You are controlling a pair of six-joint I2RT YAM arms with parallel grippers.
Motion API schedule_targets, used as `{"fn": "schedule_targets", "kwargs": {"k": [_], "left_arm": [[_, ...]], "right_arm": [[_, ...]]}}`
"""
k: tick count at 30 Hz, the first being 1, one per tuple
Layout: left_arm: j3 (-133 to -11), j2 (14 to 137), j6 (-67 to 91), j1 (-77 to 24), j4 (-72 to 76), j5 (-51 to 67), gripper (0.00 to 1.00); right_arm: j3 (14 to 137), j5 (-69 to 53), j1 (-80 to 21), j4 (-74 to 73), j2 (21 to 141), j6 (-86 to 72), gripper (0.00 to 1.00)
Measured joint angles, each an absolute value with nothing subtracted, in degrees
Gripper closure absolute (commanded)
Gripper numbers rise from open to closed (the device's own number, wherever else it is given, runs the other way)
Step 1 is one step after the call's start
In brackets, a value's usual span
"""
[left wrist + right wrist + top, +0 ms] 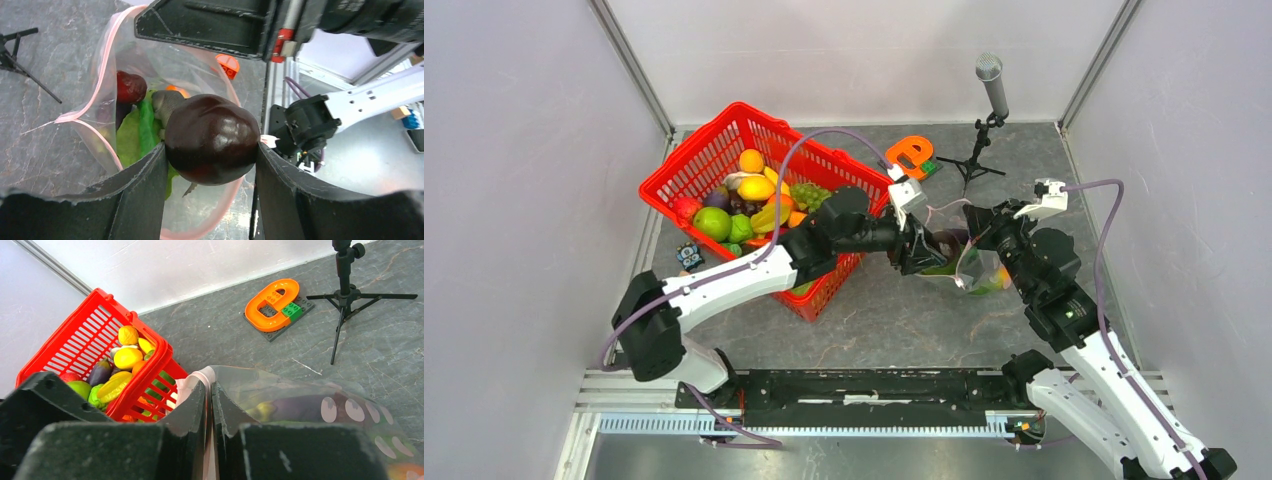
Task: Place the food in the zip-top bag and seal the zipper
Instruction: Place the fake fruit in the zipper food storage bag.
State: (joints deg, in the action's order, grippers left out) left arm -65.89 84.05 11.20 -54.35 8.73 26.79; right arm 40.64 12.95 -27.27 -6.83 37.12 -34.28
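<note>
The left fingers are spread wide and squeeze a round dark purple fruit between them. The fruit hangs right over the open mouth of the zip-top bag. Inside the bag lie a big green leafy vegetable, a dark red fruit and a small orange piece. The pink zipper runs round the mouth of the bag and is not closed.

The right fingers are pressed almost together and pinch the edge of the bag at its mouth. The bag is over the grey tabletop. A red basket full of more toy food stands beside the bag, on the left arm's side. An orange block toy and a thin black stand sit behind the bag.
</note>
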Motion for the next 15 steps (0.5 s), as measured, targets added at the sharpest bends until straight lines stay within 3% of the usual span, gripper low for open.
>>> {"fn": "schedule_targets", "kwargs": {"k": [4, 9, 11, 15], "left_arm": [[-67.4, 87.3, 11.0, -55.4, 8.1, 22.7, 0.43], [-70.6, 90.2, 11.0, -56.0, 5.5, 17.8, 0.31], [-71.9, 90.9, 11.0, -56.1, 4.6, 16.5, 0.21], [-73.4, 91.7, 10.9, -56.1, 4.3, 16.2, 0.13]], "right_arm": [[40.6, 13.0, -27.3, -6.8, 37.1, -34.3, 0.88], [40.6, 13.0, -27.3, -6.9, 36.8, -34.3, 0.87], [40.6, 13.0, -27.3, -6.9, 36.6, -34.3, 0.87], [40.6, 13.1, -27.3, -6.9, 36.4, -34.3, 0.87]]}}
